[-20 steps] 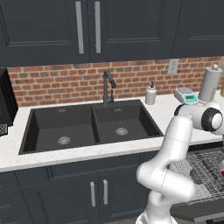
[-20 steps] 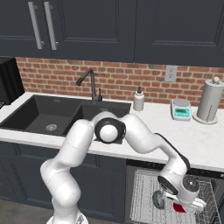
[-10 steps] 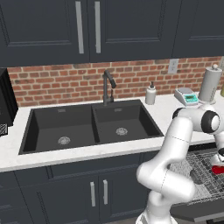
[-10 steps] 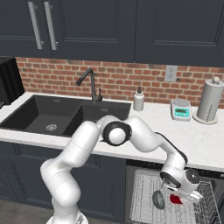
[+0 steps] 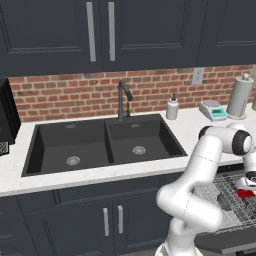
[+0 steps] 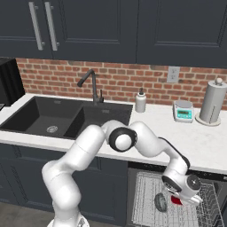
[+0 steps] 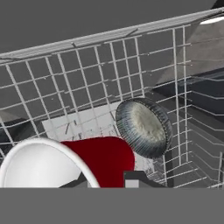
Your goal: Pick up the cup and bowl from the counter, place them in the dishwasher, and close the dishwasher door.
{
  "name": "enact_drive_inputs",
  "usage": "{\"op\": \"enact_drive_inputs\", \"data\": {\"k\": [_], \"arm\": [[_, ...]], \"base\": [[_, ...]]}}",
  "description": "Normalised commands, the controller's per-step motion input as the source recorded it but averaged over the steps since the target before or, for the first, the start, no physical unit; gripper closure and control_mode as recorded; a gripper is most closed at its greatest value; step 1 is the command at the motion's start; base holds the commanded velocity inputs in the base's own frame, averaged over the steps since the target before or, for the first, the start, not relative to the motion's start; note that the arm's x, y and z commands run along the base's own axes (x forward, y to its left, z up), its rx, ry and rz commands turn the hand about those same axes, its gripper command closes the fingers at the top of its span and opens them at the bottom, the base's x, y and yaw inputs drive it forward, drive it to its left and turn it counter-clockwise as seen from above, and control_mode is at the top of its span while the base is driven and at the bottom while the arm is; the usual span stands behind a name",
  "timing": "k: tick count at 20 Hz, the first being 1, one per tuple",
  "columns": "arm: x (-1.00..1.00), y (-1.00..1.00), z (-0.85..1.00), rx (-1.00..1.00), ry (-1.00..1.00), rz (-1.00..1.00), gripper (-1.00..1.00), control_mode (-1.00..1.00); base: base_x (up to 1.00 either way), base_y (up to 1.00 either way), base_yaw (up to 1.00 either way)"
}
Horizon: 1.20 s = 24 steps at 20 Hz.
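One red cup (image 7: 98,159) and one grey bowl (image 7: 143,127) sit in the dishwasher rack (image 6: 148,195), bowl on edge at the cup's two o'clock. The gripper (image 6: 186,200) pinches the cup's rim, fingertips mostly hidden.

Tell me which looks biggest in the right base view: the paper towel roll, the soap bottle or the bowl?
1. Paper towel roll
2. Soap bottle
3. Bowl, though it sits nearer the camera and tilted, so its place after the bottle is unsure.

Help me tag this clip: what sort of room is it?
A home-style kitchen, rendered: a black double sink set in a white counter, brick backsplash, and an open dishwasher under the counter.
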Motion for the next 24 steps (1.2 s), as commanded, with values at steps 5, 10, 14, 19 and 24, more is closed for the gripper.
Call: {"op": "enact_drive_inputs", "data": {"k": [5,10,14,19,24], "arm": [[0.08,-0.15,-0.63,0.07,-0.10,0.00,1.00,-1.00],[0.00,-0.16,-0.71,0.08,-0.02,0.00,1.00,-1.00],[-0.11,-0.25,-0.68,0.09,0.00,0.00,1.00,-1.00],[-0.65,-0.32,-0.27,0.11,-0.03,0.00,1.00,-1.00],[-0.85,-0.12,0.00,0.12,-0.14,0.00,1.00,-1.00]], "base": [[0.00,0.00,0.00],[0.00,0.00,0.00],[0.00,0.00,0.00],[0.00,0.00,0.00],[0.00,0.00,0.00]]}}
